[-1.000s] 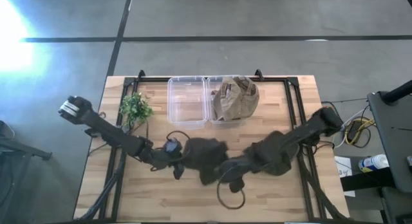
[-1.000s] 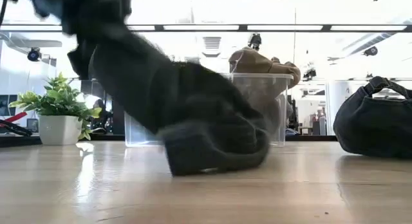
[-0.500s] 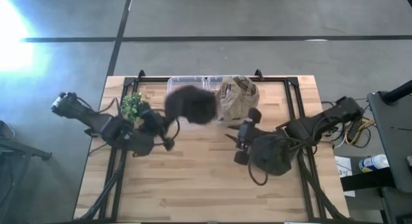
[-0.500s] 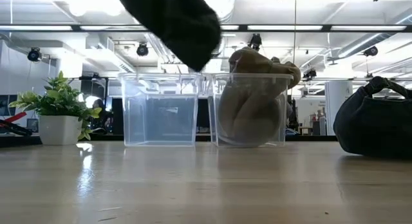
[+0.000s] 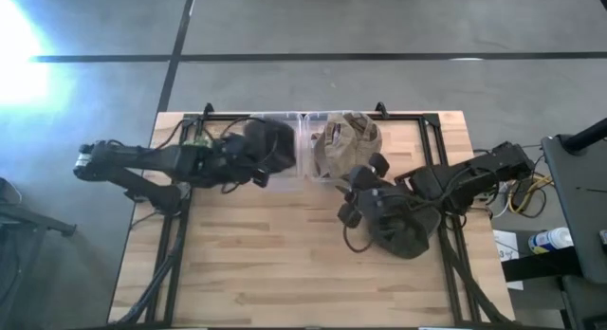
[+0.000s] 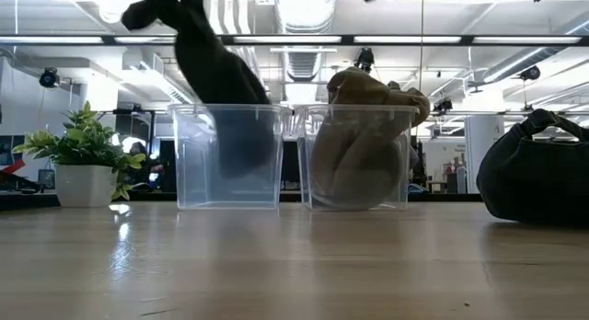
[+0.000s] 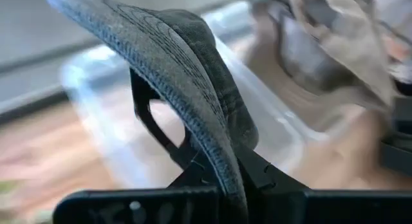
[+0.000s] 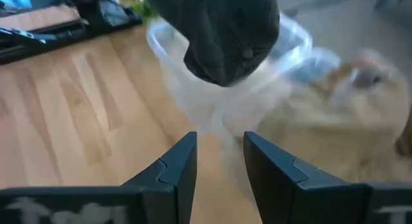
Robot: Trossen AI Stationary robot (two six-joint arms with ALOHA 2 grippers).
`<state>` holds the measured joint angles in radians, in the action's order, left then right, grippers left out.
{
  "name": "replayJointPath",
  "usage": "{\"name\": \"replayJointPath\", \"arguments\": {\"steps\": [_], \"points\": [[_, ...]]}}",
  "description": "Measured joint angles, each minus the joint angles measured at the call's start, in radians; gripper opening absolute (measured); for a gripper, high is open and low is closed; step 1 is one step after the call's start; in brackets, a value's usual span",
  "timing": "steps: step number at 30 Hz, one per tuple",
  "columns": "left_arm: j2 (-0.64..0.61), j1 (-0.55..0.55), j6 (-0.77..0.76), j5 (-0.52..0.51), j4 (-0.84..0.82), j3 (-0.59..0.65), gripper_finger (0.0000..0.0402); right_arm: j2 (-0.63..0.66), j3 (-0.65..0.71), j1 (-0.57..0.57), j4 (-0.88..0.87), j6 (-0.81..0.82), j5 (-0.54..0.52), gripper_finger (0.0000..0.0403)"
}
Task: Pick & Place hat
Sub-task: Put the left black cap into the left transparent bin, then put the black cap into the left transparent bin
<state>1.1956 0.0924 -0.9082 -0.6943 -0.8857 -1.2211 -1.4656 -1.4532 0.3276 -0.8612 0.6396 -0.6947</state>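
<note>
The left claw (image 7: 215, 176) pinches the dark hat (image 7: 187, 102) by its brim, above a clear bin (image 7: 270, 130).

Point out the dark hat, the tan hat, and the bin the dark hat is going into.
dark hat (image 5: 268, 146), high view, on its crown.
tan hat (image 5: 346, 145), high view, on its top.
left clear bin (image 6: 189, 164), low view, on its front wall.

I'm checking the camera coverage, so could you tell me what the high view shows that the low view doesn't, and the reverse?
Only the high view shows both arms: the left gripper holding the dark hat over the left bin, the right gripper empty beside a second dark hat. Only the low view shows the hat's lower end dipping into that bin, plus the plant's white pot. Both show the bins, the tan hat, the plant and the second dark hat.
</note>
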Motion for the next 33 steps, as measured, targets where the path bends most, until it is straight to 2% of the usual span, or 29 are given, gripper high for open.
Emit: {"name": "replayJointPath", "arguments": {"steps": [4, 10, 13, 16, 22, 28, 33], "points": [[0.008, -0.080, 0.043, 0.123, 0.184, 0.094, 0.0008, 0.005, 0.001, -0.018, -0.102, 0.139, 0.099, 0.0123], [-0.009, -0.190, 0.008, 0.213, 0.221, 0.233, 0.0008, 0.018, 0.003, -0.011, -0.337, 0.351, 0.233, 0.0123], [-0.021, -0.212, -0.002, 0.275, 0.265, 0.294, 0.0009, 0.020, 0.011, -0.002, -0.440, 0.379, 0.315, 0.0123], [-0.024, -0.210, -0.003, 0.289, 0.277, 0.315, 0.0013, 0.017, 0.052, 0.003, -0.480, 0.344, 0.441, 0.0123], [-0.032, -0.185, 0.033, 0.264, 0.256, 0.281, 0.0072, 0.013, 0.233, 0.009, -0.421, 0.285, 0.690, 0.0125], [-0.040, -0.172, 0.070, 0.196, 0.103, 0.152, 0.0144, 0.030, 0.358, 0.068, -0.320, 0.266, 0.749, 0.0159], [-0.042, -0.127, 0.183, 0.195, 0.058, 0.025, 0.0173, 0.068, 0.397, 0.141, -0.308, 0.219, 0.789, 0.0193]]}}
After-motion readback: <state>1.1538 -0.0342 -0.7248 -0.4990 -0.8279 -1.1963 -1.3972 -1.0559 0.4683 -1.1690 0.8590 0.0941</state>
